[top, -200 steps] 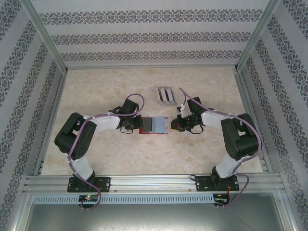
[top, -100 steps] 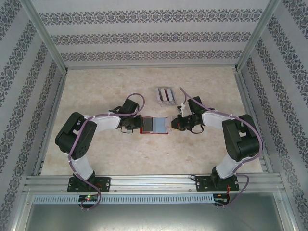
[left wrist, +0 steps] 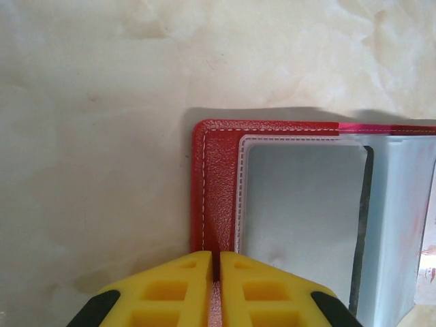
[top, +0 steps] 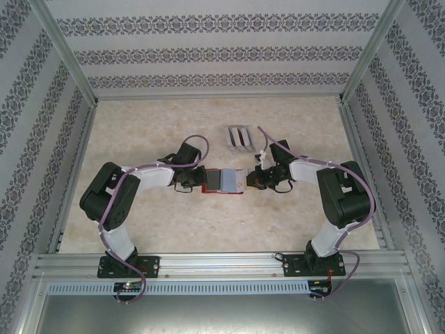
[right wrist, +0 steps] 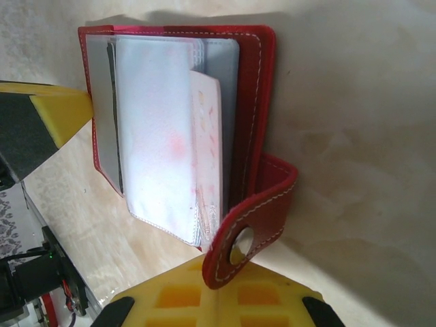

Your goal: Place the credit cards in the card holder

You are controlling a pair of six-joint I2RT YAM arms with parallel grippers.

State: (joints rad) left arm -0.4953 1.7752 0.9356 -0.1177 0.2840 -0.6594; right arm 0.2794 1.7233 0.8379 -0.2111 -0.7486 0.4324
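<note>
The red card holder (top: 222, 181) lies open on the table between both grippers, its grey and clear pockets facing up. My left gripper (left wrist: 218, 267) is shut on the holder's red left edge (left wrist: 216, 177). My right gripper (right wrist: 231, 276) is shut at the holder's right side. The snap tab (right wrist: 255, 225) curls up and lies across its yellow fingertips, not between them. A pale card with reddish print (right wrist: 206, 146) sits in a clear pocket. A dark card edge (left wrist: 361, 225) shows between the pockets. More credit cards (top: 241, 136), red and dark, stand in a stand behind the holder.
The light grey slotted stand (top: 231, 138) sits just beyond the holder, close to my right wrist. Metal frame rails (top: 208, 263) border the marble-patterned tabletop. Patterned walls close in the back and both sides.
My right gripper has edged a little left, closer to the card holder's right side. The left gripper and the holder stay where they were.
</note>
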